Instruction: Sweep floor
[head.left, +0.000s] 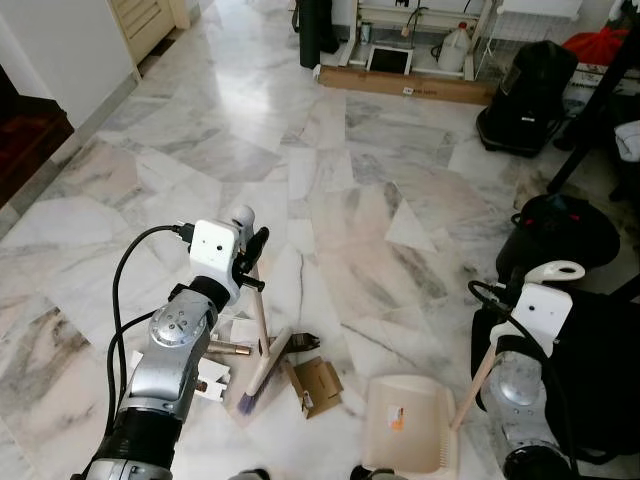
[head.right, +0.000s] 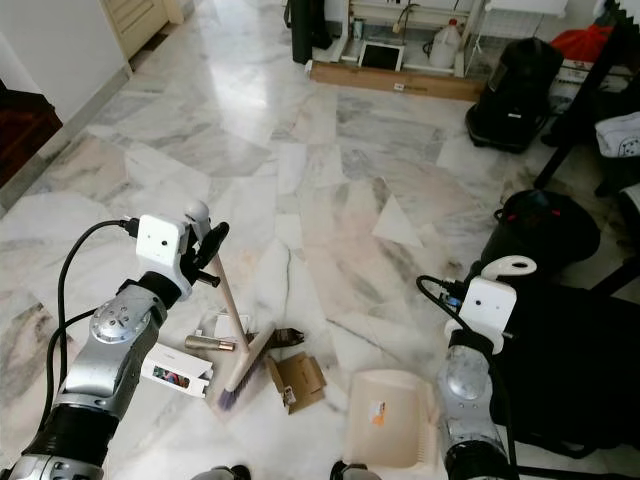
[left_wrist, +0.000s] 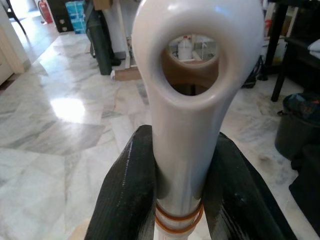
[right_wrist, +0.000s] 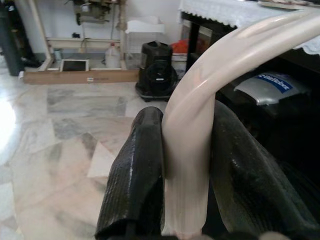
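- While both my arms reach down over the marble floor (head.left: 330, 200), the nearest thing to me is the cream dustpan (head.left: 408, 425), lying flat on the tiles a little right of centre.
- My right gripper (right_wrist: 187, 165) has both black fingers (right_wrist: 132, 175) pressed tight against the dustpan's long curved handle (right_wrist: 200, 115); the handle slants up from the pan to my right wrist.
- Just left of the pan lies a small heap of litter: a torn brown cardboard box (head.left: 318, 385), a white carton (head.right: 178, 368) and a slim brownish tube (head.right: 210, 343).
- The broom (head.left: 262, 345) stands with its bristle head (head.left: 250, 395) down among that litter, touching the floor, and its pale shaft tilts up and left toward my left wrist.
- My left gripper (left_wrist: 182, 165) is clamped on the broom's top, one finger (left_wrist: 125, 190) on each side of the shaft, just below the ringed hanging hole (left_wrist: 190, 62).
- Farther off on the right sits a black bag (head.left: 560, 225) on the floor.
- Farthest away, along the back wall, stand a black vacuum-like unit (head.left: 525, 95), a long flat cardboard box (head.left: 405, 85) and a white jug (head.left: 455, 48).
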